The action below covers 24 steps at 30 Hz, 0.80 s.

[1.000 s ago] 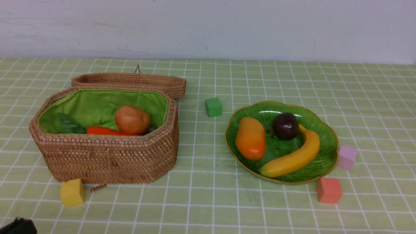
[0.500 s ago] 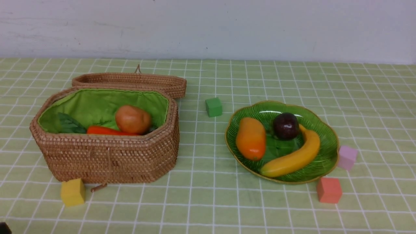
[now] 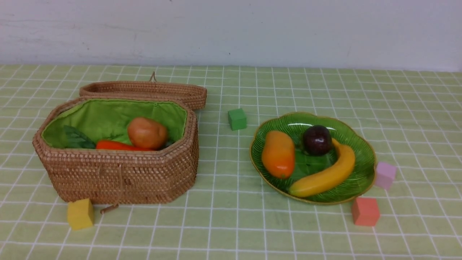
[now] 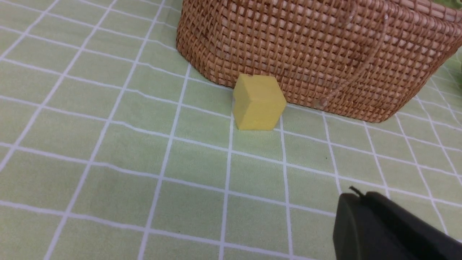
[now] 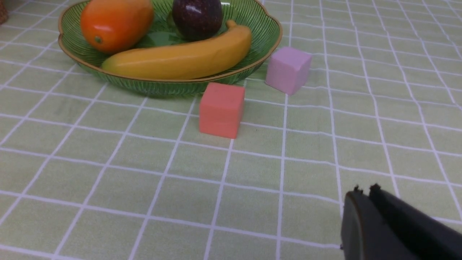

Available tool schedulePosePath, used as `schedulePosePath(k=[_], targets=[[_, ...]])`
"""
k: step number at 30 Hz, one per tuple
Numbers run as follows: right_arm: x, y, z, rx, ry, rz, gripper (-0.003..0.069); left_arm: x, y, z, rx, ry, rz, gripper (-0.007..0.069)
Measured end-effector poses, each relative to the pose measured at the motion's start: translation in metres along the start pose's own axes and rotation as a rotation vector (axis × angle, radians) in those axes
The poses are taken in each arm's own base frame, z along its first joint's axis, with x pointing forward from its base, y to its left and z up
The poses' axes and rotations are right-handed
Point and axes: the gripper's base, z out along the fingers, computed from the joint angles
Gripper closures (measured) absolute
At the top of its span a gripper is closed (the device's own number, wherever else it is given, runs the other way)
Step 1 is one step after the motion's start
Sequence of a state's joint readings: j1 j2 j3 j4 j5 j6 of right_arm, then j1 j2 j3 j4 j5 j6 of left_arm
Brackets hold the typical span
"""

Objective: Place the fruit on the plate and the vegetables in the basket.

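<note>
A yellow cube [image 3: 80, 213] sits on the green checked tablecloth [image 3: 223, 224] at far left, just in front of the wicker basket [image 3: 119, 173], whose lid [image 3: 144, 90] lies flat behind it. Inside the green-lined basket rest a potato [image 3: 147, 132] and a carrot [image 3: 121, 145] with a dark leaf [image 3: 77, 138] at its left end; any other vegetables are hidden below the rim. A green cube [image 3: 237, 118] stands between basket and plate [image 3: 361, 173], toward the far side. On the plate lie a mango [image 3: 278, 153] at left, a mangosteen [image 3: 317, 139] toward the far side and a banana [image 3: 326, 174] curving along the near right. A pink cube [image 3: 385, 174] sits just beside the plate's right edge, a coral cube [image 3: 365, 211] near its front right. The left gripper [image 4: 355, 196], seen only from its wrist, has its jaws pressed together and empty, low over the cloth near the yellow cube. The right gripper [image 5: 365, 190] likewise appears closed on nothing, nearer than the coral cube.
</note>
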State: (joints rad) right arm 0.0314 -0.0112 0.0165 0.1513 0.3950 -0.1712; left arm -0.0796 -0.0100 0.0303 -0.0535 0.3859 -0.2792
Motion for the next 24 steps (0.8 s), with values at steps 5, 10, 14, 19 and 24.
schedulePosePath(k=[5, 10, 14, 19, 24], targets=[[0.0000, 0.0000, 0.0000, 0.000, 0.000, 0.000, 0.0625, 0.0000, 0.0000, 0.0000, 0.000, 0.000, -0.001, 0.0638], [0.0000, 0.0000, 0.0000, 0.000, 0.000, 0.000, 0.0625, 0.0000, 0.0000, 0.0000, 0.000, 0.000, -0.001, 0.0638], [0.0000, 0.0000, 0.0000, 0.000, 0.000, 0.000, 0.0622, 0.0000, 0.0000, 0.0000, 0.000, 0.000, -0.001, 0.0638], [0.0000, 0.0000, 0.0000, 0.000, 0.000, 0.000, 0.0616, 0.0000, 0.0000, 0.0000, 0.000, 0.000, -0.001, 0.0638], [0.0000, 0.0000, 0.0000, 0.000, 0.000, 0.000, 0.0607, 0.0000, 0.0000, 0.0000, 0.000, 0.000, -0.001, 0.0638]])
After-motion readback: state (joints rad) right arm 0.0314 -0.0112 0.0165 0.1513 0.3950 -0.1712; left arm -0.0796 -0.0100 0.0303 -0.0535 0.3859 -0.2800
